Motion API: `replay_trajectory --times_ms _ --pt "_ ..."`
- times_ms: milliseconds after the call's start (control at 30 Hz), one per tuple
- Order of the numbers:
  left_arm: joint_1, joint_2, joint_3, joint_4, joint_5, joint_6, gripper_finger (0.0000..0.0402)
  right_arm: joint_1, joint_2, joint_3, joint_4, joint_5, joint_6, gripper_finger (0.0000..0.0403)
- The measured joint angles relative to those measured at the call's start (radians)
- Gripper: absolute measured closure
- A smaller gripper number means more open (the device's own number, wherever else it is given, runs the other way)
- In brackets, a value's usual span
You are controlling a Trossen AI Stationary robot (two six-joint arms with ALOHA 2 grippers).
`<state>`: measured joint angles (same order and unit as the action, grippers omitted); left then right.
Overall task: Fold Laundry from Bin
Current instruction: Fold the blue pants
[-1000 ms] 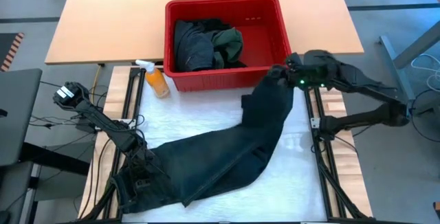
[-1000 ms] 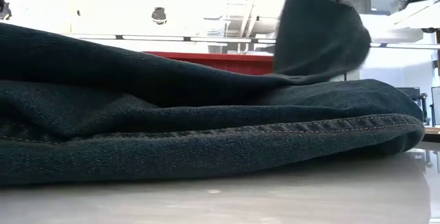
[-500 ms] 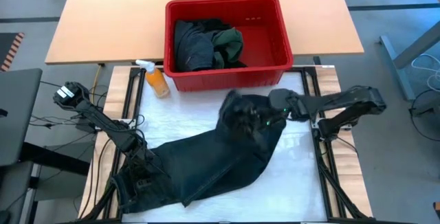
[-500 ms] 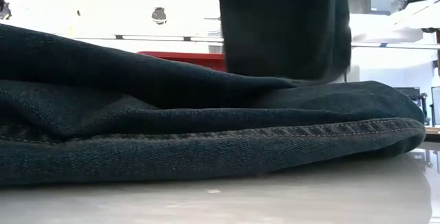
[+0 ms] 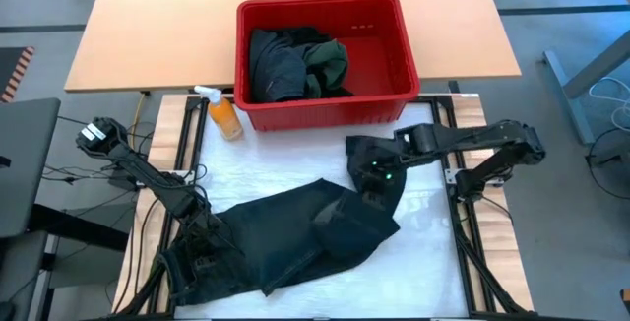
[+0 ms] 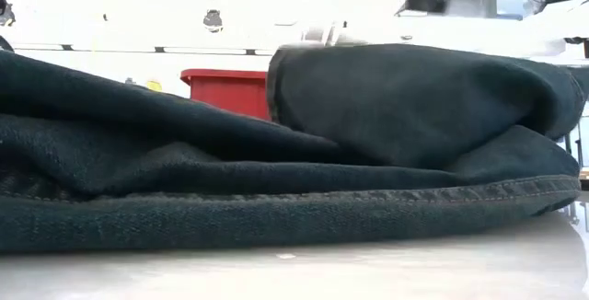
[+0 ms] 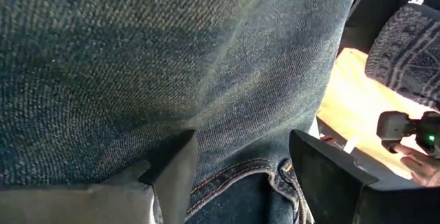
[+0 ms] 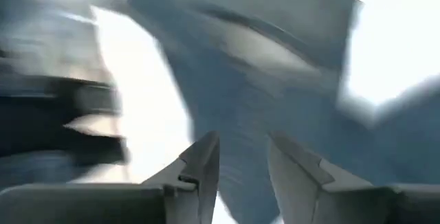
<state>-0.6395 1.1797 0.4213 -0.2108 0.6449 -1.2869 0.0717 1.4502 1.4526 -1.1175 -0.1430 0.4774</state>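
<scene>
At the lower left of the high view, the left gripper (image 5: 204, 252) sits low on the jeans (image 5: 295, 237), fingers (image 7: 175, 169) spread wide over the denim near a seam; nothing is pinched between them, so it seems to serve as an anchor. The jeans lie across the white mat (image 5: 433, 262) in the lower centre, 1 leg doubled back onto itself. Above them, at top centre, the bin (image 5: 394, 104) holds the remaining laundry (image 5: 295, 65), with a spray bottle (image 5: 224, 114) just left of it. At centre right, the right gripper (image 5: 379, 168) hovers over the folded leg, fingers parted and empty, apparently letting the fold settle.
</scene>
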Motion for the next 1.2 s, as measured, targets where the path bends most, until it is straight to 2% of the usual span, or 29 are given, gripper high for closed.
replay_trajectory --times_ms 100,167,467,700,800,1000,1200 --pt "0.0 0.0 0.0 0.0 -0.002 0.005 0.0178 -0.042 0.0 -0.038 -0.126 0.238 0.069 0.0253" --pt "0.0 0.0 0.0 0.0 -0.002 0.012 0.0178 -0.095 0.0 -0.084 -0.114 0.298 0.074 0.0254" --pt "0.0 0.0 0.0 0.0 -0.002 0.013 0.0178 -0.361 0.012 -0.415 0.349 0.284 -0.131 0.0251" --pt "0.0 0.0 0.0 0.0 0.016 0.011 0.0178 -0.439 0.011 -0.554 0.587 0.282 -0.24 0.0237" --pt "0.0 0.0 0.0 0.0 0.023 0.007 0.0178 -0.453 0.011 -0.603 0.644 0.305 -0.205 0.0224" --pt "0.0 0.0 0.0 0.0 0.023 -0.006 0.0178 -0.454 0.011 -0.714 0.762 0.371 0.008 0.0203" --pt "0.0 0.0 0.0 0.0 0.024 -0.005 0.0178 -0.476 0.011 -0.807 0.922 0.455 0.027 0.0202"
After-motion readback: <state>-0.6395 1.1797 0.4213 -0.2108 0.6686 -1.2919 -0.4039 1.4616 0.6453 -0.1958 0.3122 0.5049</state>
